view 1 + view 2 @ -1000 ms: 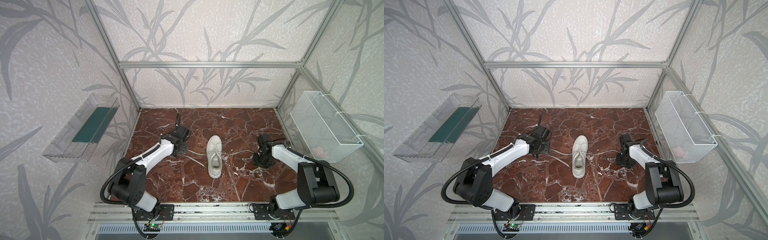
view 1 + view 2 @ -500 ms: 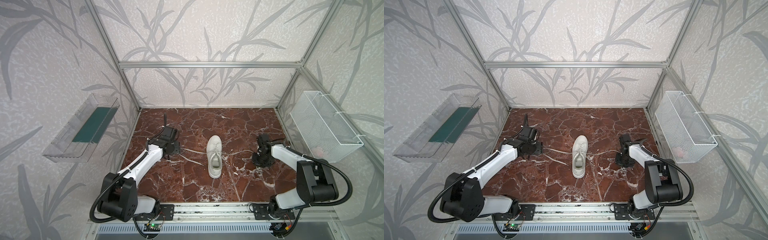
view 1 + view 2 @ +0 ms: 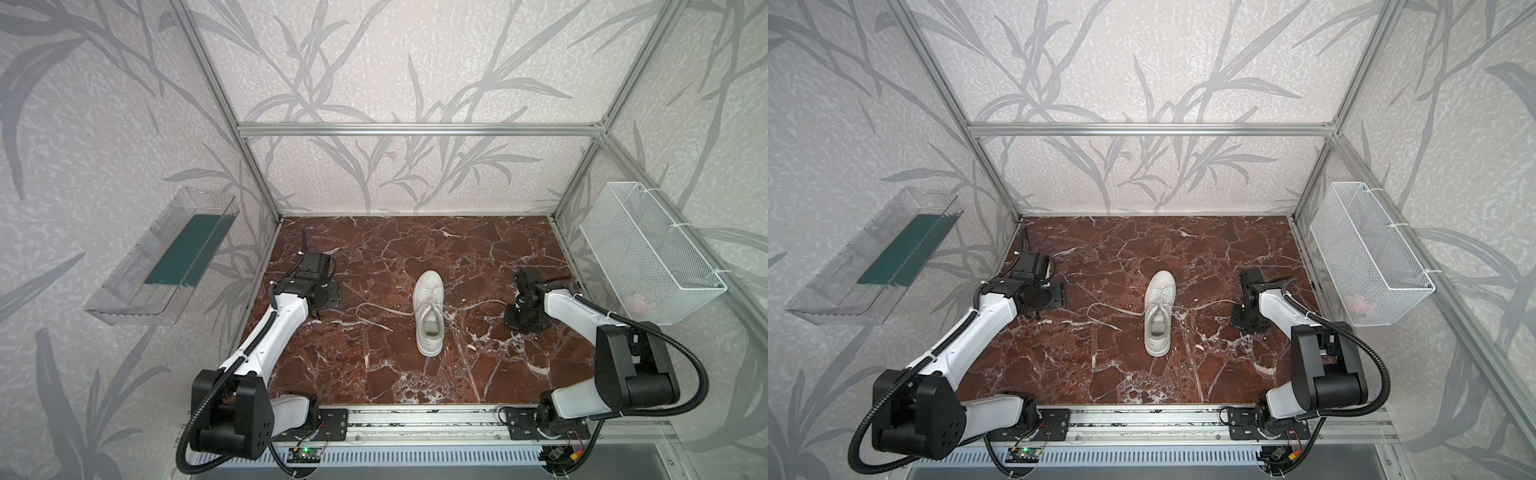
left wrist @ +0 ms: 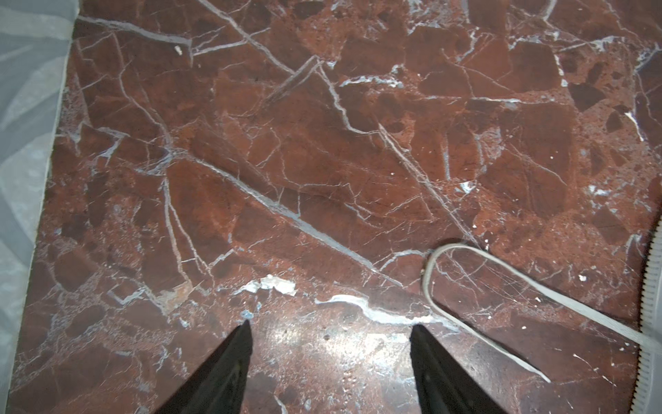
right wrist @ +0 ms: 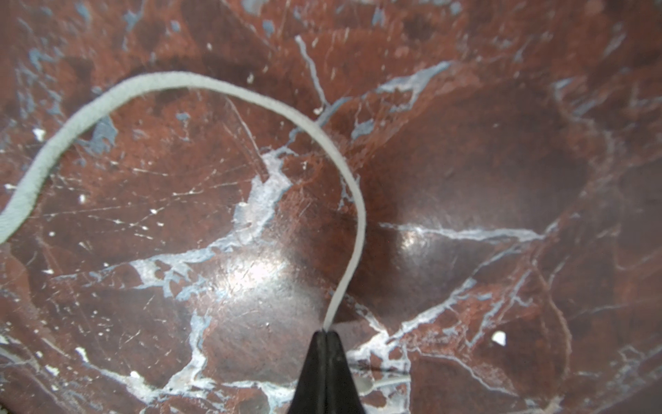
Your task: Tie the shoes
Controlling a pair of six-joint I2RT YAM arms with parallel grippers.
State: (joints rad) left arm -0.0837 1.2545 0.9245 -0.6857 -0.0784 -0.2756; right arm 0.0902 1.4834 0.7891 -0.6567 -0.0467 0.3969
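Right fingers [image 5: 315, 369] closed — lace [image 5: 172, 80] pinched

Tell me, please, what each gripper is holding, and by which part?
The right gripper is shut on the lace, pinched apparently near its free end. The left gripper is open and holds nothing.

- Beyond the toe of the white low-top sneaker [image 3: 429, 318], the red-brown marble tabletop [image 3: 415, 245] lies bare up to the leaf-patterned back wall [image 3: 415, 178].
- Left of the sneaker, its off-white flat left lace [image 4: 573, 300] loops across the marble. The left gripper [image 4: 329, 326], fingers spread, hangs beside that loop.
- Right of the sneaker, the right lace [image 5: 179, 77] curves slackly to the right gripper [image 5: 326, 335], which pinches it, so it crosses that side.
- Behind the sneaker's heel, bare marble reaches the aluminium front rail [image 3: 415, 424].
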